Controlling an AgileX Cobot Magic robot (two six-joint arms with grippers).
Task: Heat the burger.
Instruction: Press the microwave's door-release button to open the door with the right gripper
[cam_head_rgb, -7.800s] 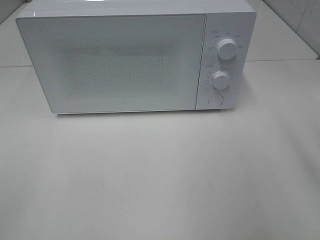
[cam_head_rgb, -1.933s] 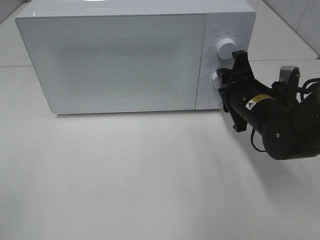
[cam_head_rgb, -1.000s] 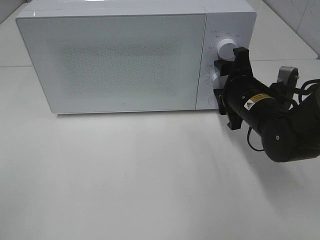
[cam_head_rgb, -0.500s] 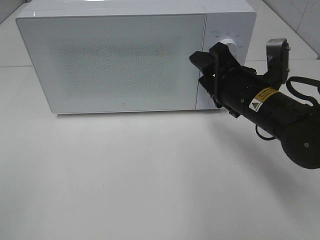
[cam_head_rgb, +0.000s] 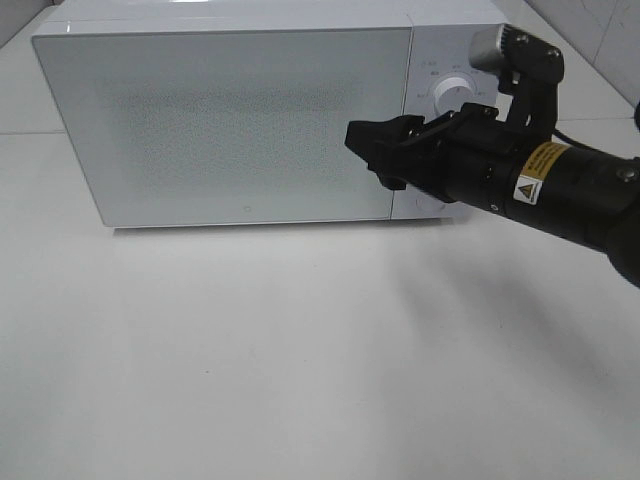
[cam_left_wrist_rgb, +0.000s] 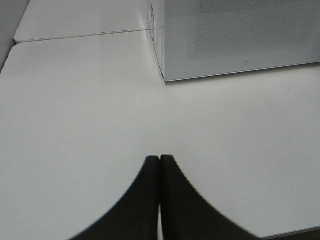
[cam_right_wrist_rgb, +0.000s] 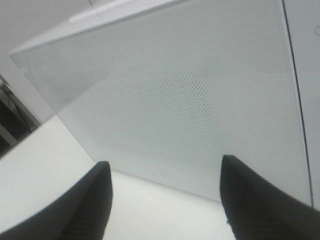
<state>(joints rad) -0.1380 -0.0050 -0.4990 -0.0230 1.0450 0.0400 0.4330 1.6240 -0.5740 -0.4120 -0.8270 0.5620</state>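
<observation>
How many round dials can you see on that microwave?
1: the dial high on the microwave's right side. The right claw covers the area below; more may be hidden.

Microwave door (cam_head_rgb: 230, 120) shut ahead of right claw (cam_head_rgb: 368, 152), blocks way in; free room over table (cam_head_rgb: 300, 350)

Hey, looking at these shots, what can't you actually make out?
- The burger: in no view; the microwave's shut, frosted door hides the inside.
- Control panel below the upper dial: exterior view, covered by the right gripper.
- Markings around that dial: exterior view, too small to read.
</observation>
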